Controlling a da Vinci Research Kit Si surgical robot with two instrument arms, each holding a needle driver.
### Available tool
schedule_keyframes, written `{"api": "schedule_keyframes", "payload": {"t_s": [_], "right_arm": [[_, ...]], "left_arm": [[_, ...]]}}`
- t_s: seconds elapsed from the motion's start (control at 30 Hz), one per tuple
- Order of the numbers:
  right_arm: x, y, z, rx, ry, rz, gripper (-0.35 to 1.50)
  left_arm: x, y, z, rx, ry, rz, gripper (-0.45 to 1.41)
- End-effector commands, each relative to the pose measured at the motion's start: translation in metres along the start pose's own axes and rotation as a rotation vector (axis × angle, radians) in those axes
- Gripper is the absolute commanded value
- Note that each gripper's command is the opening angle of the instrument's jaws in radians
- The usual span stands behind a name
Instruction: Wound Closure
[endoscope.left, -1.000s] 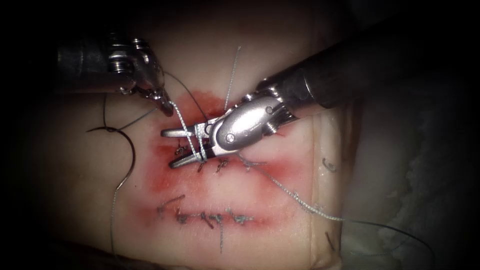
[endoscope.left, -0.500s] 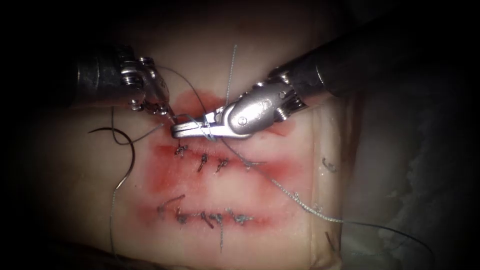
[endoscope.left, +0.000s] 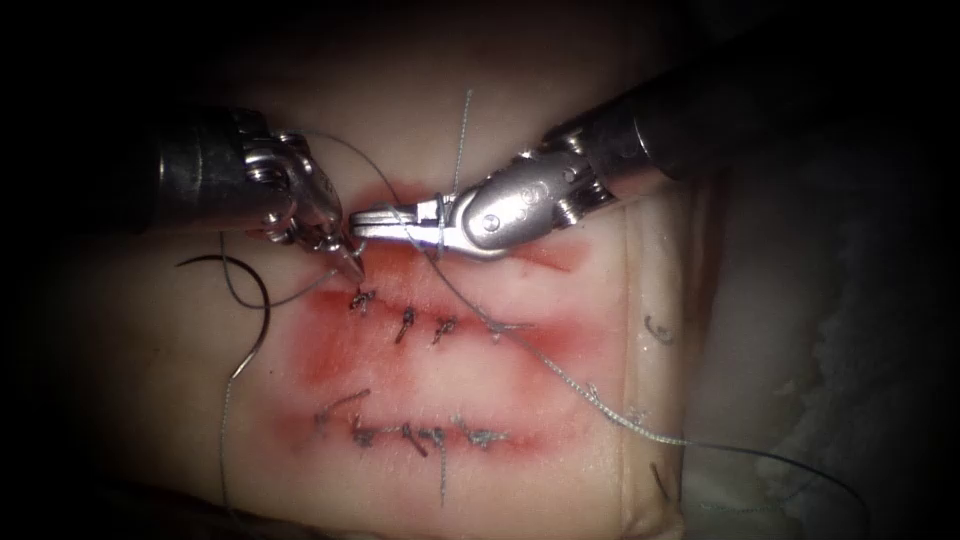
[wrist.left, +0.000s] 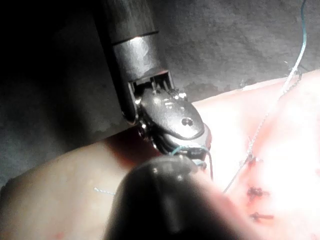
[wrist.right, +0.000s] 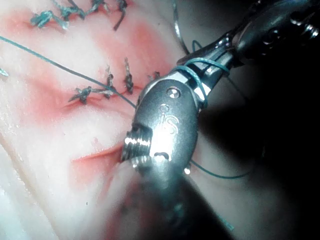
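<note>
In the endoscope view my left tool (endoscope.left: 350, 266) points down at the leftmost stitch (endoscope.left: 361, 300) of the upper cut (endoscope.left: 440, 325), its jaws shut on the thread (endoscope.left: 560, 375). My right tool (endoscope.left: 364, 220) lies level just above the cut, jaws shut, with thread loops (endoscope.left: 432, 216) wound around them; I cannot tell if any thread is gripped between them. The right wrist view shows the same loops (wrist.right: 198, 65) on the right tool (wrist.right: 215, 50), with the left tool (wrist.right: 280, 20) close by. The curved needle (endoscope.left: 262, 300) lies free on the tissue (endoscope.left: 150, 350), left of the cut.
A second stitched cut (endoscope.left: 420, 436) runs lower on the tissue, with red fluid (endoscope.left: 330, 355) staining the skin around both. A thread tail (endoscope.left: 464, 130) stands up behind the right tool. Thread trails off the tissue's right edge (endoscope.left: 632, 400).
My right tool's jaws closed and lifted off the cut with the loops still around them. My left tool moved right and down to the leftmost stitch. The needle stayed put.
</note>
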Motion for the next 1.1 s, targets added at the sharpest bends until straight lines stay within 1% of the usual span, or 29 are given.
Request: {"api": "schedule_keyframes", "payload": {"t_s": [0.03,0.23,0.4,0.53,0.73,0.77,0.87,0.93,0.97,1.0,1.1], "right_arm": [[0.0004,-0.0001,0.0007,0.055,0.012,0.006,-0.35],[0.0005,-0.0002,0.0007,0.214,0.057,0.039,-0.35],[0.0005,-0.0001,0.0008,0.283,0.09,0.031,-0.35],[0.0005,0.0,0.001,0.321,0.147,0.022,-0.35],[0.0008,0.0006,0.0013,0.393,0.221,0.058,-0.33],[0.001,0.0008,0.0013,0.406,0.233,0.071,-0.18],[0.0015,0.0012,0.0012,0.437,0.272,0.092,0.12],[0.0018,0.0014,0.001,0.453,0.299,0.094,0.17],[0.0021,0.0015,0.0008,0.461,0.318,0.098,0.26],[0.0023,0.0016,0.0006,0.465,0.331,0.096,0.29],[0.0029,0.0015,-0.0001,0.486,0.349,0.108,0.51]], "left_arm": [[-0.0009,0.0004,0.0001,0.001,-0.009,-0.003,-0.45],[-0.001,0.0004,0.0001,0.007,-0.02,-0.039,-0.45],[-0.0013,-0.0001,0.0003,0.008,-0.026,-0.055,-0.45],[-0.0019,-0.0012,0.0005,0.009,-0.032,-0.062,-0.45],[-0.0037,-0.0028,0.0011,0.005,-0.034,-0.055,-0.45],[-0.004,-0.003,0.0011,0.005,-0.034,-0.052,-0.45],[-0.0046,-0.0032,0.0009,-0.012,-0.043,-0.046,-0.45],[-0.0048,-0.0032,0.0008,-0.029,-0.046,-0.047,-0.45],[-0.0048,-0.0032,0.0007,-0.039,-0.045,-0.047,-0.45],[-0.0048,-0.0032,0.0007,-0.043,-0.044,-0.047,-0.45],[-0.0047,-0.0031,0.0006,-0.056,-0.044,-0.047,-0.45]]}}
